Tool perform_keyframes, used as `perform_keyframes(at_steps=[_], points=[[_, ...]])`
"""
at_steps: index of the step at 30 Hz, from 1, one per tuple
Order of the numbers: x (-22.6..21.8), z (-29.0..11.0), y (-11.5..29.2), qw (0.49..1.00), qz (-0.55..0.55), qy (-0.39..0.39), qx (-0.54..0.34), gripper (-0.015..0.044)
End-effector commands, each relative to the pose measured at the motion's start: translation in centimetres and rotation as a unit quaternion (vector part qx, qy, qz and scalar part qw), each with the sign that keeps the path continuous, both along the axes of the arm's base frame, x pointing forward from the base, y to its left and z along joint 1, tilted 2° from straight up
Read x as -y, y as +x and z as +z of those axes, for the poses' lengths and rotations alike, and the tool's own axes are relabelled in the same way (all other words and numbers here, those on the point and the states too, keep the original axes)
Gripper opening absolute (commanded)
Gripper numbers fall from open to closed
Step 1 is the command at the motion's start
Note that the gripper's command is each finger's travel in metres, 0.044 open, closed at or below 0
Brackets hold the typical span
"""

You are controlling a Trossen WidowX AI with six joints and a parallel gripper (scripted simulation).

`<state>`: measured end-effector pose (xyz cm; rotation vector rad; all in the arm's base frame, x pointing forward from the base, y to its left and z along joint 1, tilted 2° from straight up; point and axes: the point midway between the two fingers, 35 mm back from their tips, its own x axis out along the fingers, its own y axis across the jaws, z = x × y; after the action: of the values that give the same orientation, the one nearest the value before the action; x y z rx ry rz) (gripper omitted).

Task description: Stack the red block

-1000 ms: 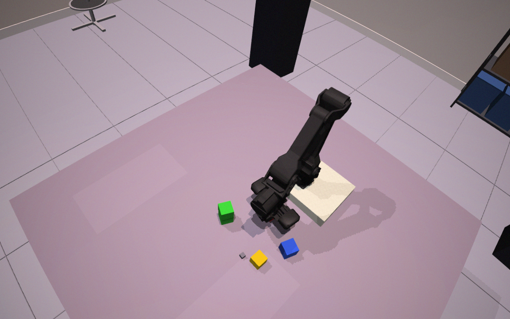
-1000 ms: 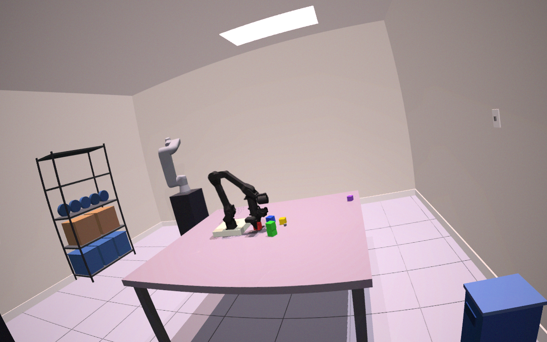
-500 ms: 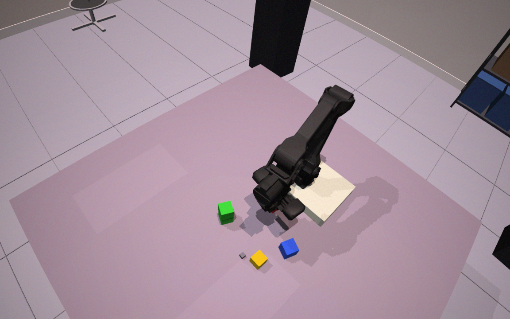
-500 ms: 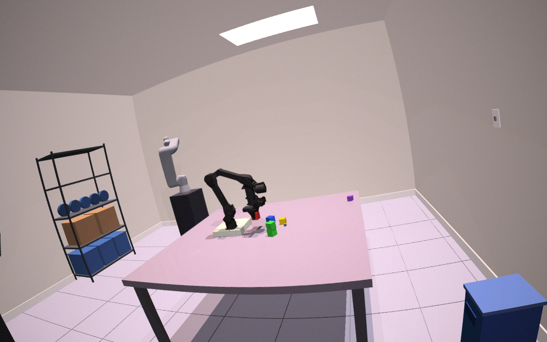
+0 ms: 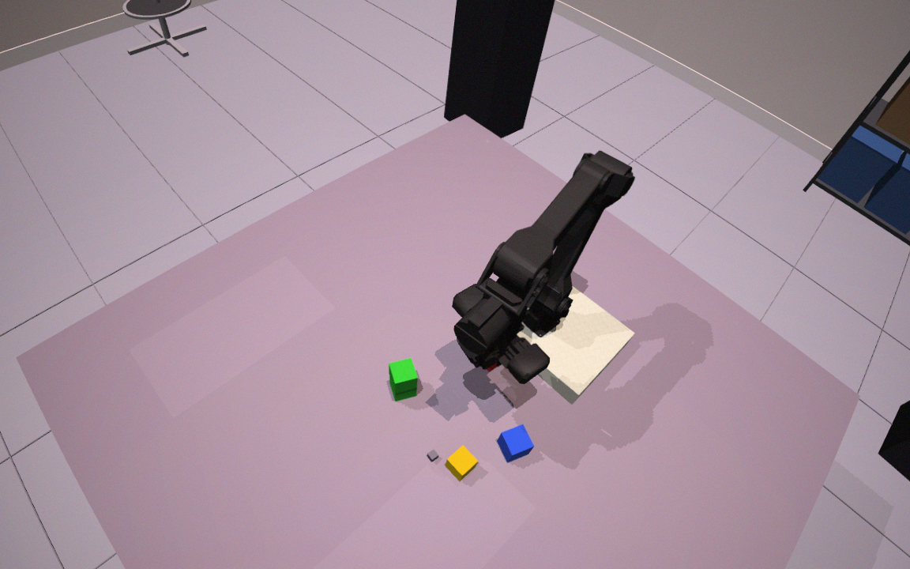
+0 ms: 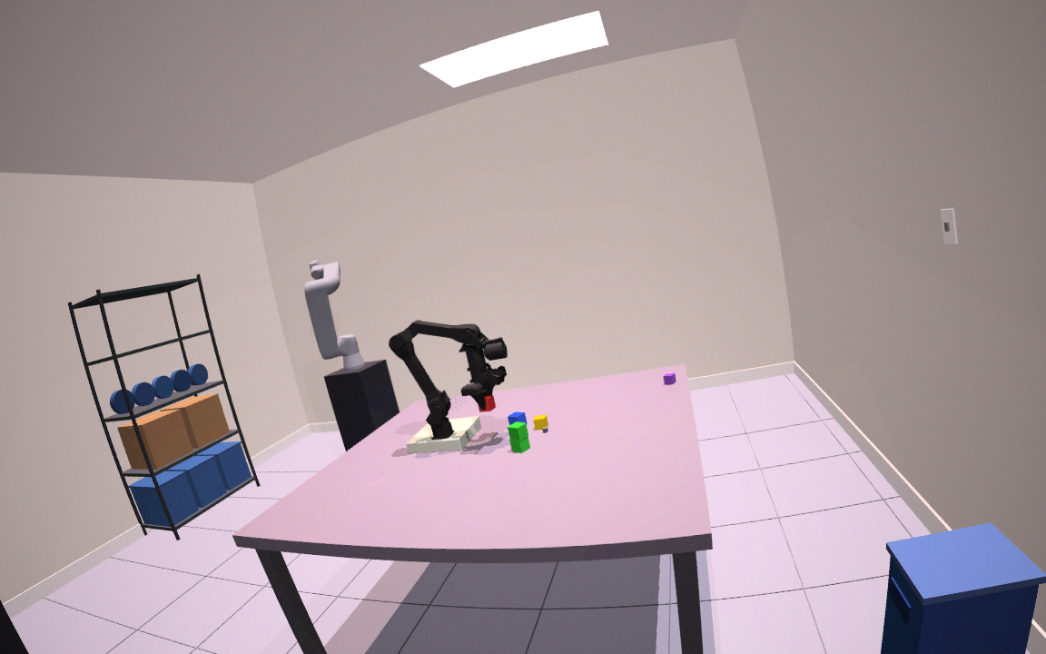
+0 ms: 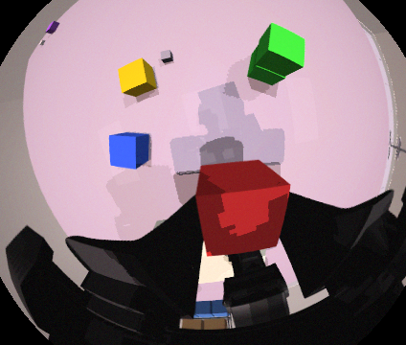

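Observation:
My gripper (image 5: 492, 366) (image 6: 487, 400) (image 7: 233, 195) is shut on the red block (image 6: 488, 402) (image 7: 243, 207) and holds it in the air above the pink table (image 5: 232, 438) (image 6: 576, 480). In the top view only a sliver of the red block (image 5: 491, 367) shows under the black fingers. The green tower (image 5: 402, 379) (image 6: 518, 436) (image 7: 278, 54), two green blocks stacked upright, stands on the table to the left of the gripper and apart from it. The held block hangs higher than the tower's top.
A blue block (image 5: 515, 442) (image 6: 517, 418) (image 7: 129, 149), a yellow block (image 5: 461, 461) (image 6: 540, 421) (image 7: 137, 77) and a tiny grey cube (image 5: 433, 455) (image 7: 167, 57) lie near the gripper. A purple cube (image 6: 669, 378) sits at the far corner. The arm stands on a cream base plate (image 5: 589, 353) (image 6: 429, 443).

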<state>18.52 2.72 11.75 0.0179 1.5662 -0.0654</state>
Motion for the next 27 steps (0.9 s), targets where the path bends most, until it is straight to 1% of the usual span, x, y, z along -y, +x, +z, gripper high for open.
perform_keyframes(at_steps=[1,14,27], points=[[0.1,0.3,0.3,1.0,-0.002,0.001,0.002,0.0],[2.9,1.3,6.2,1.0,-0.002,0.0,0.004,0.0],[7.5,1.1,11.7,1.0,-0.002,-0.002,0.006,0.0]])
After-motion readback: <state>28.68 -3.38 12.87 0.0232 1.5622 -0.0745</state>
